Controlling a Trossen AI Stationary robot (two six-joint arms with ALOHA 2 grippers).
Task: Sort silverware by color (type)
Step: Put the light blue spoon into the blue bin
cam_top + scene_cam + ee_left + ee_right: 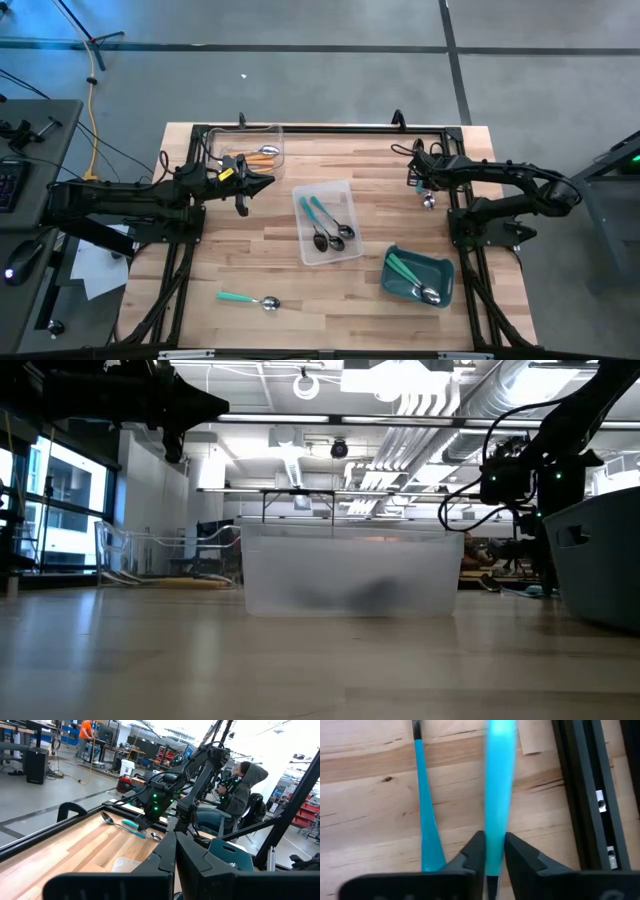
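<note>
Tabletop (380, 800): pincer (491, 851) clamps spoon (497, 795) (teal-blue).

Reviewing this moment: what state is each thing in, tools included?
left tool: shut, empty.
right tool: shut on teal-blue-handled metal spoon.
second teal-blue-handled spoon: lying loose on the wooden table.
lone green-handled spoon: lying loose, outside any container.
clear plastic corner tray: holds orange-handled spoons.
clear plastic centre tray: holds three teal-blue spoons.
teal plastic bin: holds green-handled spoons.
</note>
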